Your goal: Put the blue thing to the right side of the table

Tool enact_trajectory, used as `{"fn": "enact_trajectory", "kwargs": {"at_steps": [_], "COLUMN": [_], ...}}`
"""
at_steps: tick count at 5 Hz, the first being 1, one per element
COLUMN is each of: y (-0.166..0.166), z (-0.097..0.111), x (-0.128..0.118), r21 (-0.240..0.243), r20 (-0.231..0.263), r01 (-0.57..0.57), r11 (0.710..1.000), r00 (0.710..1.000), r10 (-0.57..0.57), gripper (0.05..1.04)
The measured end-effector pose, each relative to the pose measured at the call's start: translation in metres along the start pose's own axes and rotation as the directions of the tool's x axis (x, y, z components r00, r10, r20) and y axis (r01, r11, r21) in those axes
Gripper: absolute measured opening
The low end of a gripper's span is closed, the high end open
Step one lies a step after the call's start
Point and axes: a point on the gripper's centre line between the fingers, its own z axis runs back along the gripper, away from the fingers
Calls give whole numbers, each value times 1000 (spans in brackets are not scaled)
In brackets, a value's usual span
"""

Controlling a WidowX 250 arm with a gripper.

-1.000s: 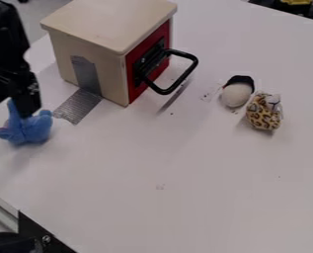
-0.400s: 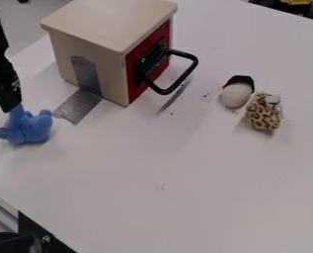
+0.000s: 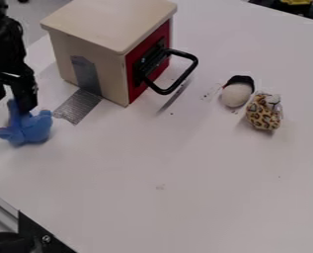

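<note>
The blue thing (image 3: 34, 129), a soft toy, lies on the white table (image 3: 165, 163) near its edge at the left of the view, with a narrow part sticking up. The black gripper (image 3: 12, 103) hangs right over it, its two fingers standing apart, so the pincer is open. The narrow part rises between or just beside the fingertips; whether either one touches it, one cannot tell. Near the toy, farther back, stands a cream box (image 3: 96, 34) with a red front (image 3: 136, 62) and a black loop handle (image 3: 186, 74). Grey tape (image 3: 86, 76) runs down its side and onto the table. Well apart from the blue toy, toward the right of the view, a pale round thing with a black top (image 3: 236, 94) sits just beside a small leopard-print bundle (image 3: 263, 114).
</note>
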Motion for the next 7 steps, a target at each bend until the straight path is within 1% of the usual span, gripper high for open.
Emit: {"fn": "enact_trajectory", "kwargs": {"at_steps": [1, 2, 3, 4, 5, 6, 7], "y": [-6, -9, -12, -16, -22, -46, -93], "z": [-16, -19, -20, -16, -6, 21, 48], "x": [3, 5, 7, 6, 7, 17, 40], "r21": [-17, -23, -35, -48, -49, -31, 4], "r20": [-63, -86, -82, -62, -27, -15, 8], "r01": [-31, -43, -51, -56, -47, -7, 38], "r11": [999, 999, 998, 997, 998, 999, 999], "r00": [998, 995, 996, 997, 999, 1000, 999], "r10": [29, 41, 48, 53, 46, 6, -38], "gripper": [961, 684, 392, 192, 115, 98, 98]}}
